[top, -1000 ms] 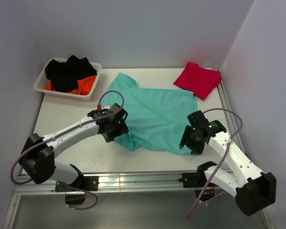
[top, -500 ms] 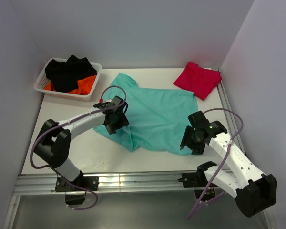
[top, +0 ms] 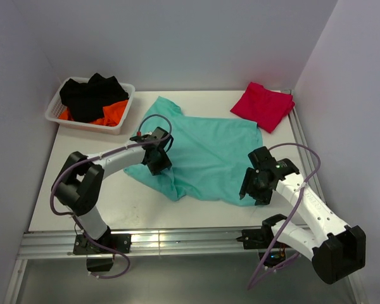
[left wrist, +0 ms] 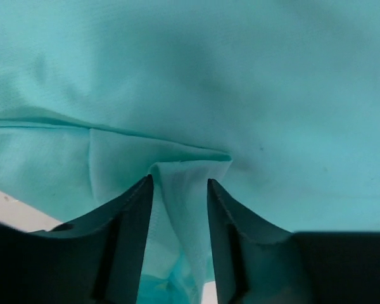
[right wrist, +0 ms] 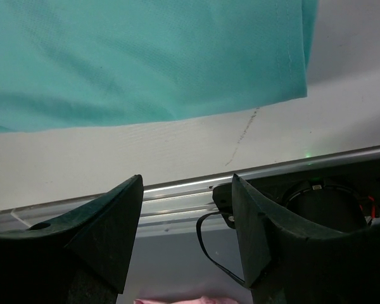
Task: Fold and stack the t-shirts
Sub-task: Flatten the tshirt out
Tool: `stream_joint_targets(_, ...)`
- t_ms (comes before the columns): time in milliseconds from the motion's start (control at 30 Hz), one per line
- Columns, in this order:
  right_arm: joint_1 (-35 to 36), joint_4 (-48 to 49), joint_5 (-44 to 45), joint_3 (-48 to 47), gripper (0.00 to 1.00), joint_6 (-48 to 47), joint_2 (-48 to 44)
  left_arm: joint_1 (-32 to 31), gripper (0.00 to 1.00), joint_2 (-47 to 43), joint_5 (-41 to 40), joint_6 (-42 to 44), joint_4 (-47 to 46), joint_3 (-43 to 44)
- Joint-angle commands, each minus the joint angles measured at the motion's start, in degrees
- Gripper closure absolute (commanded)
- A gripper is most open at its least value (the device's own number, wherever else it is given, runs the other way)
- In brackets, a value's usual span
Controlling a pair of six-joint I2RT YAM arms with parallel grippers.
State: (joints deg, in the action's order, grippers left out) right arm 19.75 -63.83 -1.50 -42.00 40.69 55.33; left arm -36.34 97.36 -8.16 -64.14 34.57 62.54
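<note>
A teal-green t-shirt [top: 206, 152] lies spread on the white table, with its left side rumpled. A crimson-red t-shirt [top: 263, 104] lies folded at the back right. My left gripper [top: 157, 158] is low over the teal shirt's rumpled left side. In the left wrist view its jaws [left wrist: 179, 182] stand partly open, with a raised fold of teal fabric [left wrist: 190, 171] between them. My right gripper [top: 252, 187] is open and empty at the shirt's front right corner. The right wrist view shows its jaws [right wrist: 185, 180] over bare table, just short of the teal hem [right wrist: 177, 76].
A white basket [top: 54, 113] at the back left holds black and orange clothes. The metal front rail [top: 190, 237] runs along the table's near edge. Walls close in the left, back and right sides.
My left gripper has moved a little toward the back and right, onto the teal shirt's left side, and its arm has swung in. The right arm has barely moved.
</note>
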Motion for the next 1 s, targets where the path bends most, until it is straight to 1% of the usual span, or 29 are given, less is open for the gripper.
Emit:
stream_joint_targets(0, 0.20, 0.64, 1.15, -1.86, 0.35, -0.87, 0.57, 0.13, 0.57, 0.90, 0.25, 0.33, -0.82, 3.37)
stream_joint_targets(133, 0.20, 0.64, 1.14, -1.86, 0.36, -0.87, 0.74, 0.21, 0.67, 0.73, 0.34, 0.07, -0.55, 4.34)
stream_joint_targets(200, 0.20, 0.55, 1.15, -1.95, 0.36, -0.70, 0.83, 0.21, 0.82, -0.15, -0.18, -0.02, -0.47, 4.60)
stream_joint_targets(233, 0.20, 0.38, 1.15, -1.95, 0.36, -0.52, 0.74, 0.13, 0.85, -0.42, -0.36, 0.07, -0.29, 4.69)
stream_joint_targets(267, 0.20, 0.29, 1.41, -2.03, 0.36, -0.35, 0.83, 0.13, 0.95, -0.68, -0.54, -0.02, 0.06, 4.87)
stream_joint_targets(300, 0.20, -0.15, 1.41, -2.30, 0.36, 0.26, 0.66, 0.21, 1.00, -1.29, -1.06, -0.02, 1.11, 5.13)
stream_joint_targets(333, 0.20, -0.41, 1.41, -2.56, 0.36, 0.62, 0.48, 0.21, 1.00, -1.91, -1.24, 0.07, 1.38, 5.13)
stream_joint_targets(367, 0.20, -0.76, 3.85, -2.82, 0.36, 1.23, 0.39, 0.21, 1.00, -2.52, -1.33, 0.15, 1.82, 5.05)
stream_joint_targets(467, 0.20, -2.87, 6.94, -4.23, 0.34, 4.92, -1.27, 0.21, 1.00, -6.47, -2.03, -0.63, 4.19, 4.17)
stream_joint_targets(533, 0.20, -4.63, 9.49, -4.58, 0.34, 8.17, -2.33, 0.21, 1.00, -11.30, -2.21, -1.60, 5.85, 2.06)
stream_joint_targets(633, 0.20, -4.72, 8.71, -2.13, 0.34, 11.78, -3.74, 0.04, 1.00, -19.47, -2.03, -3.00, 7.18, -3.29)
stream_joint_targets(667, 0.20, -4.20, 8.01, 0.40, 0.34, 13.35, -4.52, 0.04, 1.00, -23.49, -1.51, -3.36, 7.44, -6.61)
stream_joint_targets(733, 0.20, -2.01, 6.16, 2.96, 0.34, 14.59, -5.32, 0.13, 1.00, -27.47, -0.98, -4.76, 8.41, -9.88)
stream_joint_targets(767, 0.20, -1.04, 5.55, 4.02, 0.35, 15.29, -5.58, 0.04, 1.00, -29.40, -0.28, -5.20, 8.67, -13.03)
stream_joint_targets(867, -0.15, 3.18, 2.82, 7.27, 0.35, 16.26, -6.46, -0.22, 1.00, -38.18, 0.51, -7.05, 10.34, -18.14)
stream_joint_targets(967, -0.67, 5.91, 2.64, 7.37, 0.36, 17.14, -6.20, -0.31, 1.00, -42.07, 0.78, -8.11, 12.45, -20.52)
